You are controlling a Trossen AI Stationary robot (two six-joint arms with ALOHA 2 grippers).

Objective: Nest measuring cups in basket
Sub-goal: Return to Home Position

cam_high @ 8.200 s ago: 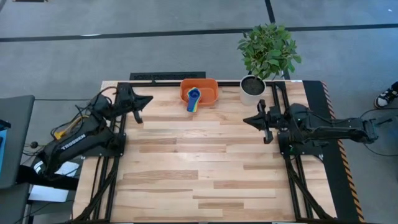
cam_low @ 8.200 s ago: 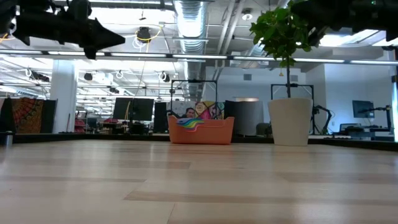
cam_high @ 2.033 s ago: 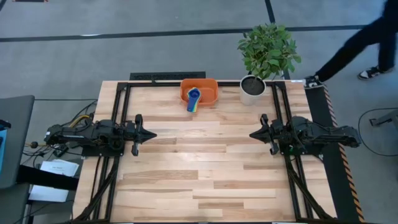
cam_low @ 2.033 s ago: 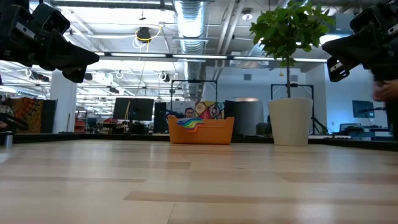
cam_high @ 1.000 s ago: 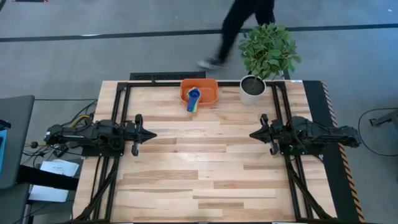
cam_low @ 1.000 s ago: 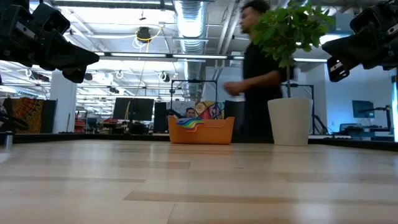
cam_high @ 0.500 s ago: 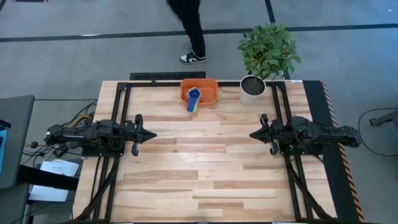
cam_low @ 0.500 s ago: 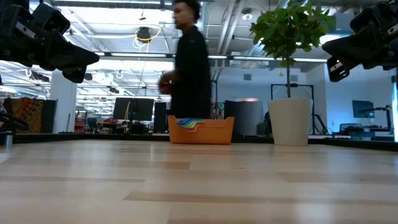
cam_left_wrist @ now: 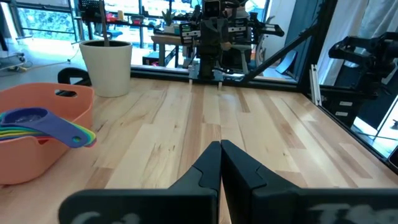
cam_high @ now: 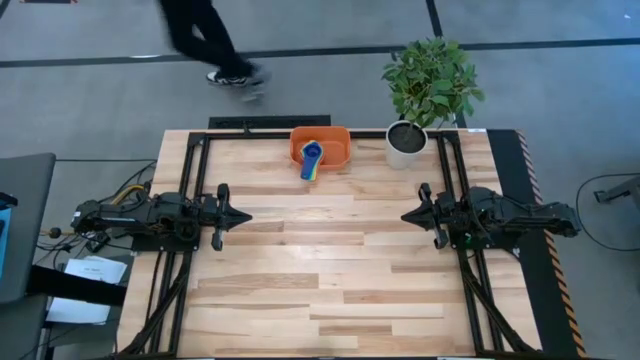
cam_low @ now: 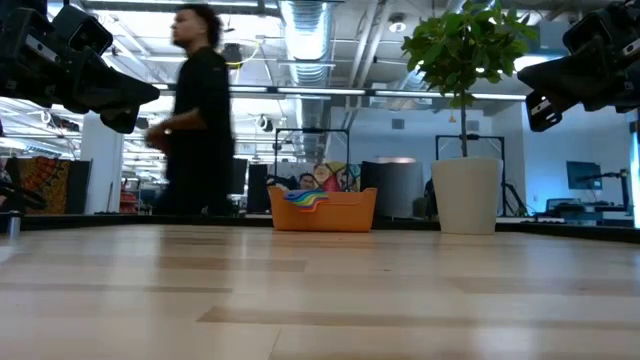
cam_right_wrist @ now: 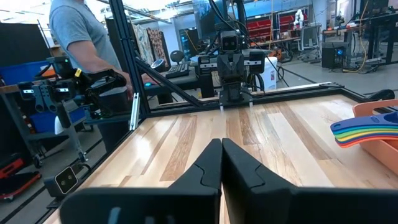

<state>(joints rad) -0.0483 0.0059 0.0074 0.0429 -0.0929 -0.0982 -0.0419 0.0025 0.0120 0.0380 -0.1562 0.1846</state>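
Note:
The orange basket (cam_high: 330, 142) stands on the table at the far edge, middle. The measuring cups (cam_high: 311, 158) sit nested in it, their handles fanned over its near rim; they also show in the low view (cam_low: 305, 197), the left wrist view (cam_left_wrist: 37, 124) and the right wrist view (cam_right_wrist: 364, 132). My left gripper (cam_high: 246, 216) is shut and empty at the table's left side, above the wood. My right gripper (cam_high: 404, 216) is shut and empty at the right side. Both point toward the table's middle.
A white plant pot with green leaves (cam_high: 407, 138) stands right of the basket at the far edge. A person (cam_high: 205, 35) walks on the floor beyond the table's far edge. Bare wood lies between the two grippers (cam_high: 320, 240).
Both arms have moved lower and sideways. The person beyond the far edge has walked from near the plant toward the left. The cups and basket have not moved.

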